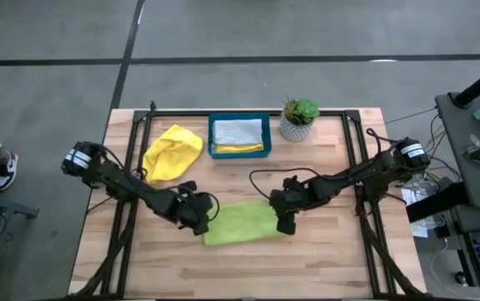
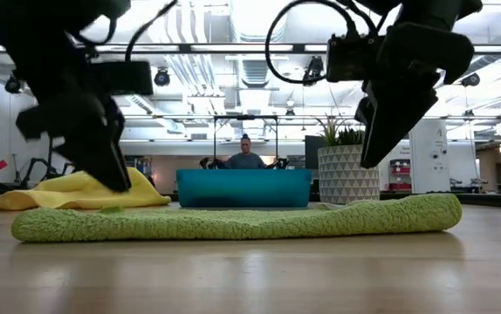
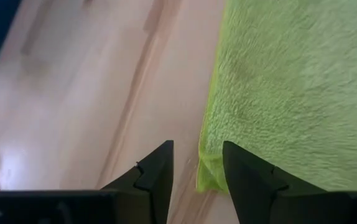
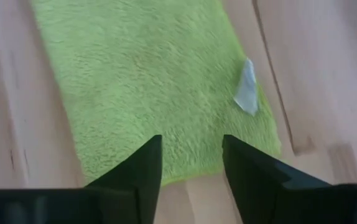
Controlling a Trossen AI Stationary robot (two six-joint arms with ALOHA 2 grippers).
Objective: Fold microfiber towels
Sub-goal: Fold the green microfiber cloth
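Note:
A lime green towel (image 1: 240, 224) lies folded in a long strip on the table's near middle; it also shows in the low view (image 2: 233, 222). My left gripper (image 1: 202, 224) is open just above the strip's left end (image 3: 278, 93), with the towel's edge between its fingers. My right gripper (image 1: 286, 222) is open above the strip's right end (image 4: 153, 81), near a white label (image 4: 247, 87). A yellow towel (image 1: 173, 152) lies crumpled at the far left. A light blue towel (image 1: 238, 130) and a yellow towel (image 1: 242, 148) lie folded in the teal tray.
The teal tray (image 1: 211, 138) stands at the far middle, and a potted plant (image 1: 298, 119) in a white pot stands to its right. Bare wood lies along the near edge. A person (image 2: 246, 157) sits in the room beyond the table.

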